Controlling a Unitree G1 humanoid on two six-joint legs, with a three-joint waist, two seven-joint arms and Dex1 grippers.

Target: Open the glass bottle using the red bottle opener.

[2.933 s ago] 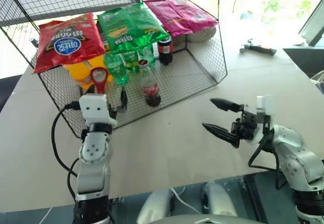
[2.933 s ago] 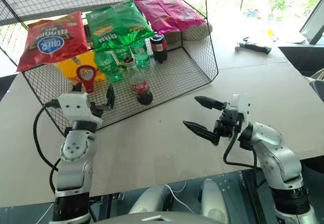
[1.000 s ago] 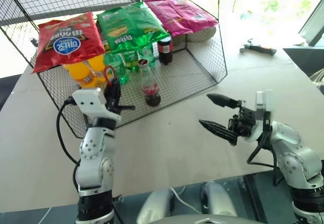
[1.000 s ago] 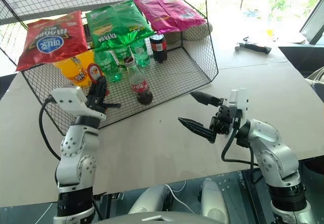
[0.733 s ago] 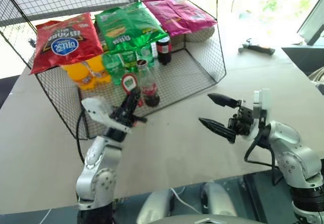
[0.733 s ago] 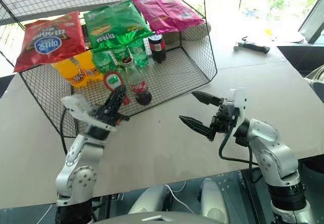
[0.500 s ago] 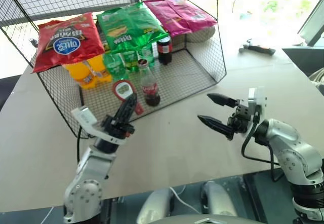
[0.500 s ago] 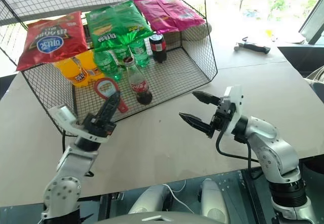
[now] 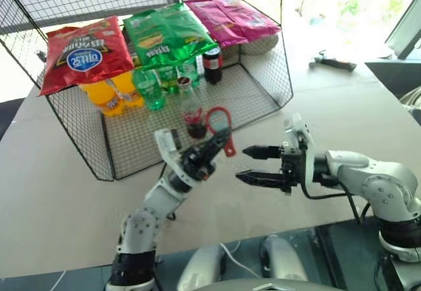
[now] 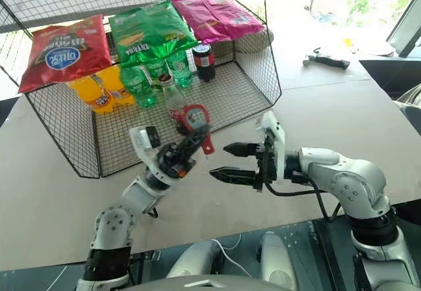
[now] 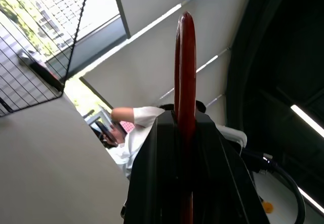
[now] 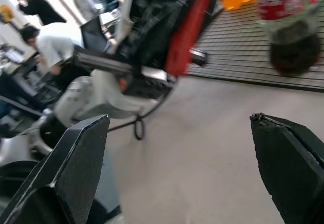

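Opener in my left gripper, bottle on the wire rack, right jaws wide.

From the head views I see my left gripper (image 9: 214,145) clamped on the handle of the red bottle opener (image 9: 220,118), its loop head raised just in front of the glass bottle (image 9: 191,110). The bottle stands upright on the floor of the wire basket (image 9: 263,93), near its front edge, apart from my grippers. My right gripper (image 9: 253,164) points toward the left one, fingers spread wide with nothing between them, over the table (image 9: 342,106). In the left wrist view the opener (image 11: 185,82) rises edge-on, pinched between the two black fingers (image 11: 162,168). In the right wrist view my own fingertips (image 12: 76,153) stand far apart; between them I see the opener (image 12: 190,29) in the left gripper and the bottle (image 12: 288,26) on the rack beyond.
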